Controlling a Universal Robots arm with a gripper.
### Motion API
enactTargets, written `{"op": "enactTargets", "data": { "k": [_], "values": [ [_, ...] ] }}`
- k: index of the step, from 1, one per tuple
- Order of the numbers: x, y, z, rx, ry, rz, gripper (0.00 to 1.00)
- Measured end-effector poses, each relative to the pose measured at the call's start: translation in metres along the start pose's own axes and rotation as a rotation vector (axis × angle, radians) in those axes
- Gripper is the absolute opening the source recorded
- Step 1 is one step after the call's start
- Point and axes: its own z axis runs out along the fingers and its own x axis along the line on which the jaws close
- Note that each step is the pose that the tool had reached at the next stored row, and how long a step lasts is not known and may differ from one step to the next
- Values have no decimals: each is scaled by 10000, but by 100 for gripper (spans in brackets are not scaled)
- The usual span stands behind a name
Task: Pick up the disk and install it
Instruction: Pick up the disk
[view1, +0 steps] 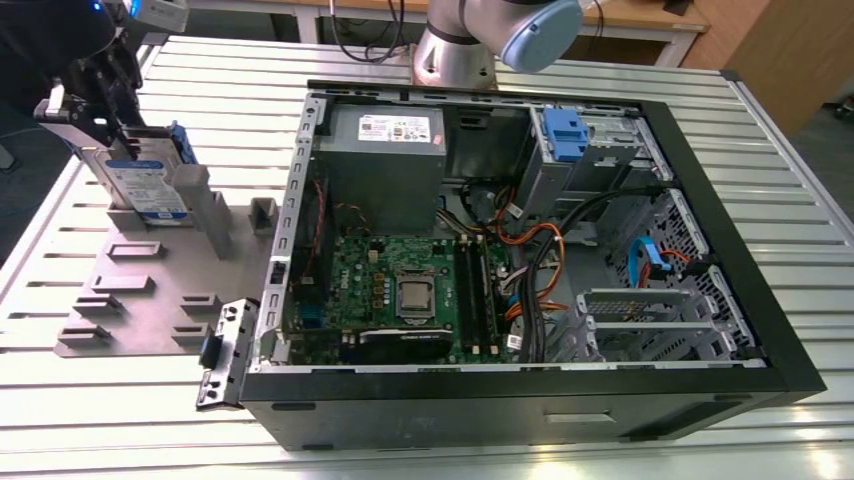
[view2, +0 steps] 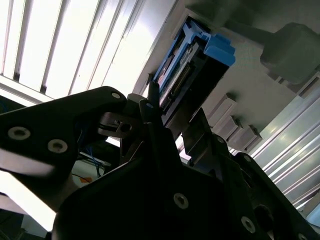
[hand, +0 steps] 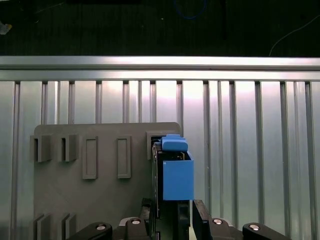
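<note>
The disk (view1: 144, 185), silver with a white-and-blue label and a blue carrier, stands on edge at the far end of the grey holder plate (view1: 147, 290), on the exterior view's left. My gripper (view1: 107, 120) is at its upper end. In both wrist views the disk (hand: 175, 175) (view2: 192, 55) runs between my dark fingers (hand: 197, 217), which press against its two flat sides, so the gripper (hand: 172, 220) (view2: 175, 125) is shut on it. Its lower edge is at the plate's slot; I cannot tell whether it still rests there.
The open computer case (view1: 534, 400) lies on the slatted metal table to the exterior view's right of the plate. Inside are a grey power supply (view1: 380, 150), the motherboard (view1: 400, 290), cables and a grey drive cage with a blue latch (view1: 567, 135). Upright grey posts (view1: 200, 205) stand beside the disk.
</note>
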Motion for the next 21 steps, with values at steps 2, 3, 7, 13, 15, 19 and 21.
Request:
{"op": "enactTargets", "data": {
  "k": [2,3,7,13,15,19,21],
  "values": [
    [0,0,0,0,0,-1,44],
    [0,0,0,0,0,0,44],
    [0,-1,0,0,0,0,36],
    [0,-1,0,0,0,0,36],
    [2,-2,0,-1,0,0,36],
    [20,-2,-1,0,0,1,36],
    [21,-2,-1,0,0,1,36]
  ]
}}
